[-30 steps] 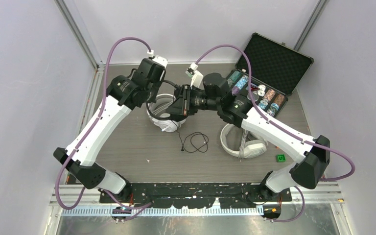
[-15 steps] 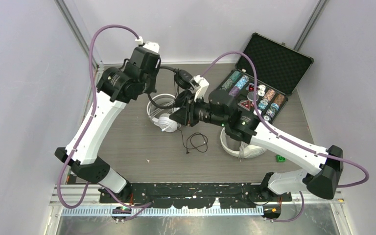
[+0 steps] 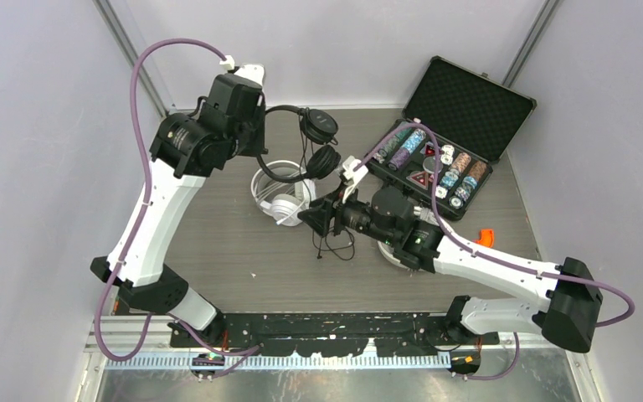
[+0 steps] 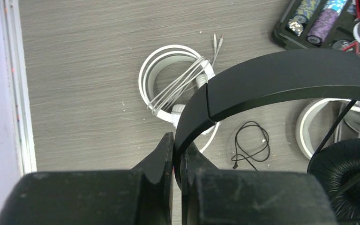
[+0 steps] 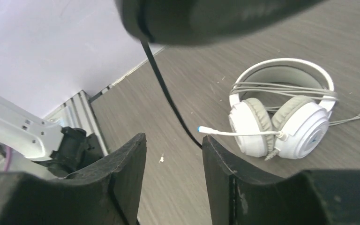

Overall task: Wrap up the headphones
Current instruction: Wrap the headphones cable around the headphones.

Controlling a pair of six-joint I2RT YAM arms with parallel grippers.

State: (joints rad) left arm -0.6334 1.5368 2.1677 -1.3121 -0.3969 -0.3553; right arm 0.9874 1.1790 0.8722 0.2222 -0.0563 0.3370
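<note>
The left gripper [image 4: 178, 143] is clenched on the band of the black headset [image 3: 318, 127], holding it above the table. Below it lies a white headset [image 3: 283, 201] (its cable wound across the band). The right gripper [image 5: 174, 147] is parted, with the black cable [image 5: 166, 93] hanging between its fingers. A second white headset [image 4: 301, 131] lies further right.

In the right wrist view the black headset [image 5: 206, 18] is a blur cut off by the top edge, its cable [image 5: 166, 93] vanishes behind a finger [image 5: 220, 159] of the right gripper [image 5: 174, 138], and in the left wrist view the second white headset [image 4: 302, 131] and the chip case [image 4: 281, 37] run off the frame.
</note>
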